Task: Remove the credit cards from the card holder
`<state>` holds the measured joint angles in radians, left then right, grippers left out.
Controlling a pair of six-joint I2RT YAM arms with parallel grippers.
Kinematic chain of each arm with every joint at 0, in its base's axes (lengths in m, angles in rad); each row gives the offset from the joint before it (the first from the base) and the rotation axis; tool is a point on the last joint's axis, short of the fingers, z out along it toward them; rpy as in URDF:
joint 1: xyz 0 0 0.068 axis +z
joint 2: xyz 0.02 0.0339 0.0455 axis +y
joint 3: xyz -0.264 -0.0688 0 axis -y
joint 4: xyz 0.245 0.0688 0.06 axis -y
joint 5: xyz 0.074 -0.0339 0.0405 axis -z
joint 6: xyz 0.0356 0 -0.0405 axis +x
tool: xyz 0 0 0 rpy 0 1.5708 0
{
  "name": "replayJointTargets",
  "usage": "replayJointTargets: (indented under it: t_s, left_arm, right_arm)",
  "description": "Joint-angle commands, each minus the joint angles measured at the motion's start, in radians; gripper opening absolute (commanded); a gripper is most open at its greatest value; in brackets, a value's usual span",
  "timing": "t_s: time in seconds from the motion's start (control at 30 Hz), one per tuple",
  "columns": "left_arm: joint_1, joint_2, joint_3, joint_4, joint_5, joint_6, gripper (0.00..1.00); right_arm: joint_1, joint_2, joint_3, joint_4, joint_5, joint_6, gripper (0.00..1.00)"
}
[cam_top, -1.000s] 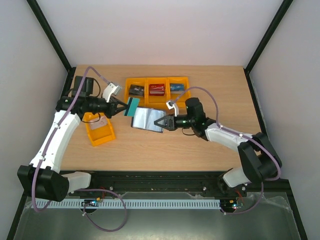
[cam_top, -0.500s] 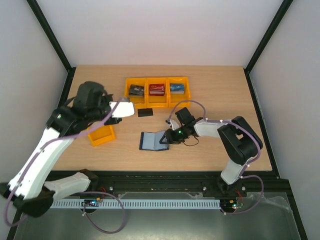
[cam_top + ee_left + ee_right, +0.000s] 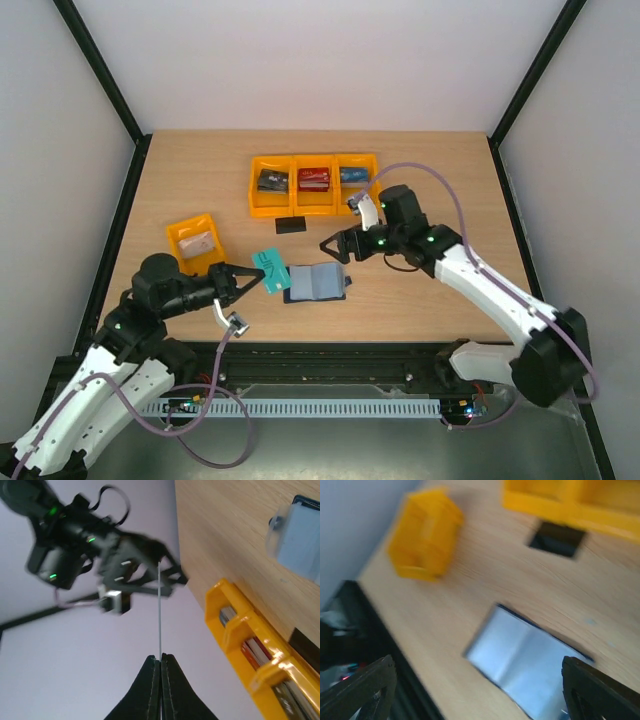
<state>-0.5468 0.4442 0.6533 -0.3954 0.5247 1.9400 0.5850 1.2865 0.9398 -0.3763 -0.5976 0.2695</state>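
Dropped card holder [image 3: 316,283], lying open, pale inside

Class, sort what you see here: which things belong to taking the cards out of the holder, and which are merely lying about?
Job in hand: card holder; teal card, pinched in the left tool; black card.
Lying about: triple bin; single bin.

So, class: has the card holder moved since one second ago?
Yes: the card holder now lies farther below the orange three-compartment bin in the top view.
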Motion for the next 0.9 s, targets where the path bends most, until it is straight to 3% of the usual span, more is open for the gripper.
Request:
replayJointTargets:
  t_s: [0.0,0.13,0.33,0.43,0.53,0.7,0.87]
  left_arm:
    - [-0.002,-0.024,-0.075,0.218,0.192,0.493,0.02]
    - [-0.002,-0.021,-0.103,0.250,0.215,0.520,0.02]
    - [-0.001,-0.019,-0.104,0.269,0.198,0.507,0.02]
    - [-0.002,-0.019,-0.106,0.264,0.184,0.507,0.02]
    - [-0.001,-0.022,-0.109,0.265,0.177,0.502,0.02]
    - [-0.002,-0.022,-0.116,0.274,0.170,0.489,0.02]
    - [-0.001,-0.024,-0.125,0.284,0.161,0.481,0.02]
  right_arm:
    - [0.041,-0.119,0.038,0.060,-0.283,-0.065,0.88]
    - [0.126,-0.128,0.025,0.280,-0.440,0.064,0.87]
    - [0.172,-0.075,0.033,0.443,-0.489,0.178,0.63]
    - [0.215,-0.036,0.043,0.478,-0.504,0.202,0.60]
    - [0.235,-0.005,0.082,0.422,-0.488,0.158,0.45]
    - [0.237,0.001,0.054,0.537,-0.513,0.239,0.25]
    - [0.238,0.009,0.056,0.544,-0.510,0.243,0.05]
